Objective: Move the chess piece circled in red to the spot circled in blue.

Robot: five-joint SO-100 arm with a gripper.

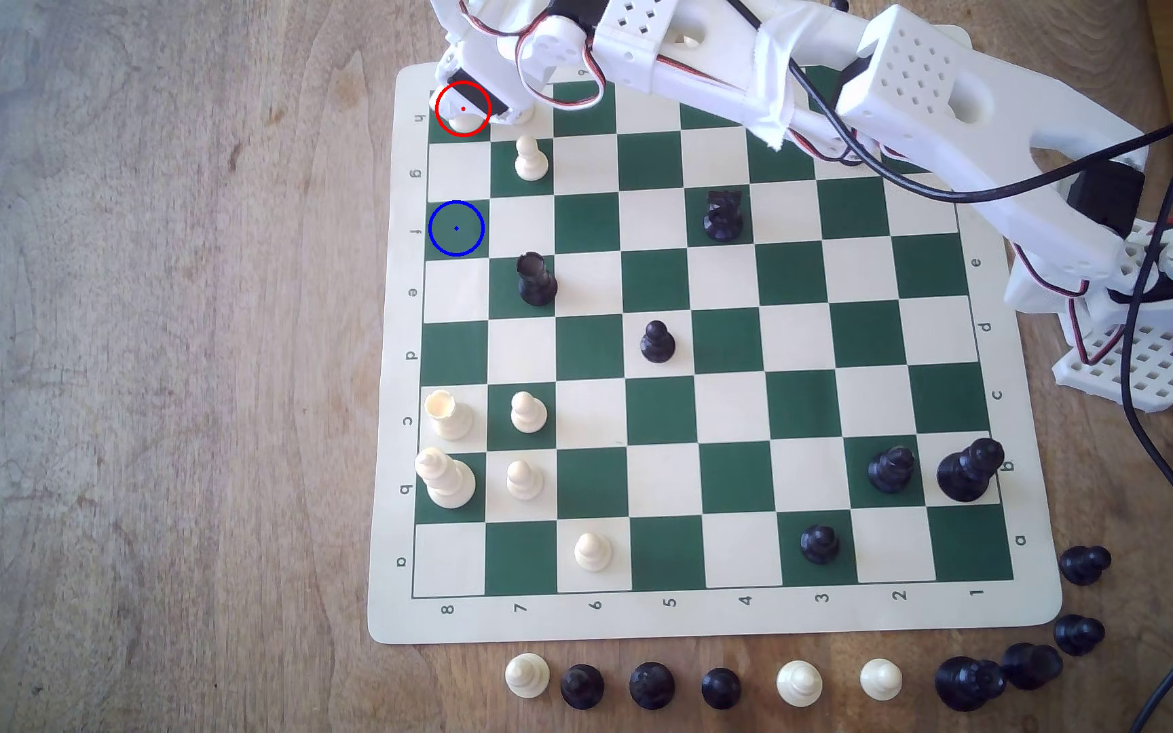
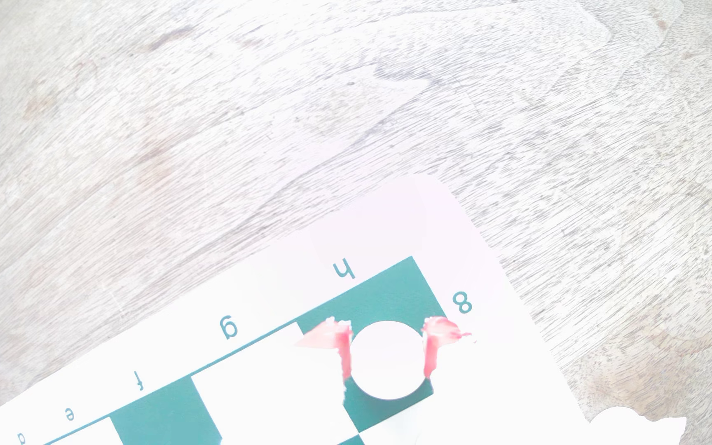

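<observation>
The chess piece, a cream rook (image 1: 461,127), stands on the red-ringed green corner square of the board (image 1: 732,620), at the exterior view's upper left. Only its base shows there, under the white arm's gripper (image 1: 472,107). In the wrist view the rook (image 2: 388,372) is a washed-out white disc on square h8, and the gripper (image 2: 387,355) has its pink-taped fingers (image 2: 345,351) pressed against both of its sides. The spot (image 1: 456,228), a green square with a blue ring and dot, lies two squares nearer along the same edge file. It is bare, and the wrist view shows it as square f8 (image 2: 166,410).
A cream pawn (image 1: 531,158) stands diagonally beside the rook's square, and a black rook (image 1: 536,278) diagonally beside the spot. A second cream rook (image 1: 448,416) sits further down the edge file. Captured pieces (image 1: 651,684) line the table's front. Bare wood lies at the exterior view's left.
</observation>
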